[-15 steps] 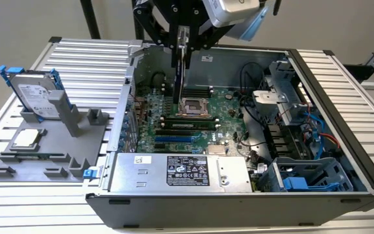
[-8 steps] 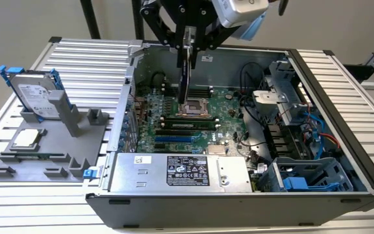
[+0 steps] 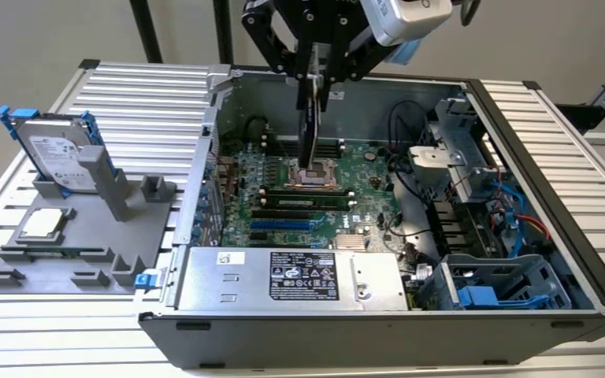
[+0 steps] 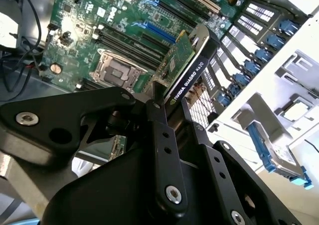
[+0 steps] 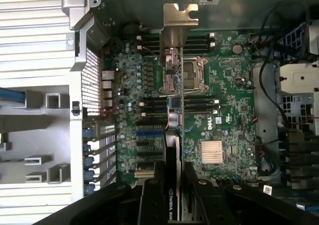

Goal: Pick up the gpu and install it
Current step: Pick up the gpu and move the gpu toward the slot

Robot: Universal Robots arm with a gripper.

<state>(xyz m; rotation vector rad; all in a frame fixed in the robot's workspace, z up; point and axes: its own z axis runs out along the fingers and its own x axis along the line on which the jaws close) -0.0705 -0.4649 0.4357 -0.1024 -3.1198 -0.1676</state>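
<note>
My gripper [image 3: 317, 85] hangs over the open computer case [image 3: 539, 165], shut on the gpu [image 3: 309, 134]. The card hangs edge-on above the motherboard [image 3: 371, 169], over the empty CPU socket [image 3: 311, 175] and clear of the board. In the second wrist view the gpu [image 4: 187, 65] shows its green board and black cooler, and the black fingers [image 4: 160, 127] clamp its near end. In the first wrist view the gpu [image 5: 173, 135] runs away from the gripper [image 5: 172, 192], its silver bracket [image 5: 177, 20] at the far end.
A hard drive in a blue frame [image 3: 59, 153] and a square CPU chip [image 3: 45, 224] sit on a grey fixture [image 3: 124, 252] at the exterior view's left. The power supply [image 3: 292, 276], cables [image 3: 402, 134] and drive cage [image 3: 502, 287] crowd the case. Expansion slots [image 5: 149, 133] lie beside the card.
</note>
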